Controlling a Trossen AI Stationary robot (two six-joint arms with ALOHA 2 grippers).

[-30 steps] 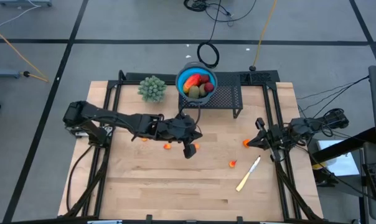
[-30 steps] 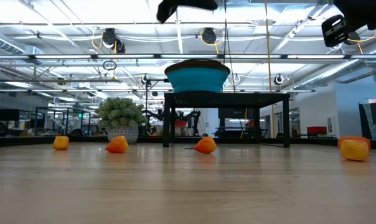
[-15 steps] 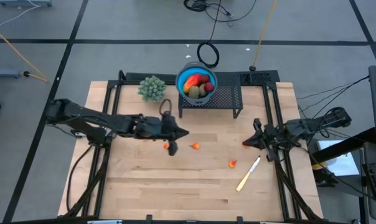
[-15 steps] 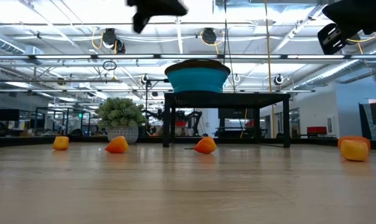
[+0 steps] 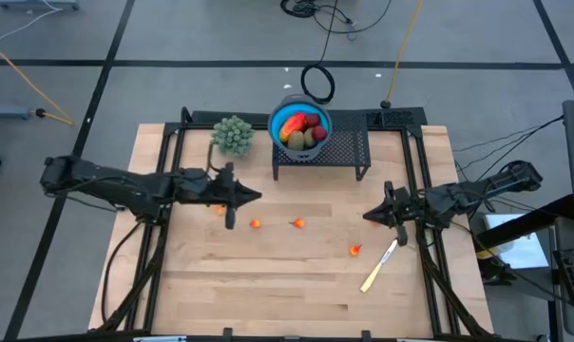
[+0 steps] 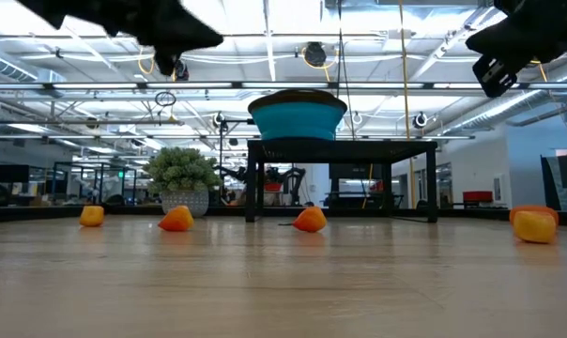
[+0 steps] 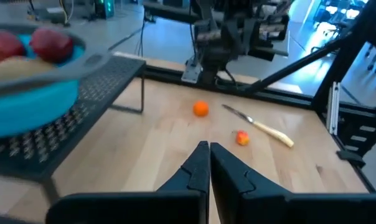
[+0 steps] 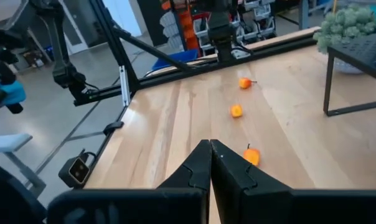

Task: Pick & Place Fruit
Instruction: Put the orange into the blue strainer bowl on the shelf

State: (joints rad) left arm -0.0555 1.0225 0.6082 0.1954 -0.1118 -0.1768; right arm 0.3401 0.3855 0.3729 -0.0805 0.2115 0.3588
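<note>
A blue bowl (image 5: 300, 129) stands on a black mesh stand (image 5: 339, 150) at the table's far middle. It holds fruit: a red-yellow oblong, dark red balls (image 7: 51, 43) and brown-olive ovals. Small orange bits (image 5: 256, 224) (image 5: 297, 223) (image 5: 354, 250) lie loose on the wooden table, with another (image 5: 219, 209) under my left arm. My left gripper (image 5: 256, 197) (image 7: 208, 163) is shut and empty, held above the table left of the stand. My right gripper (image 5: 369, 217) (image 8: 210, 158) is shut and empty above the table's right part.
A green bushy plant (image 5: 232, 135) stands left of the bowl. A pale-handled knife (image 5: 379, 266) lies on the table near the right arm. Black frame rails (image 5: 163, 161) run along the table's sides. Open wood lies toward the near edge.
My left gripper has drawn back from the middle of the table toward its left edge, staying shut and empty, and now points more level. My right gripper has edged slightly toward the middle and now hides an orange bit in the high view. The fruit has not moved.
</note>
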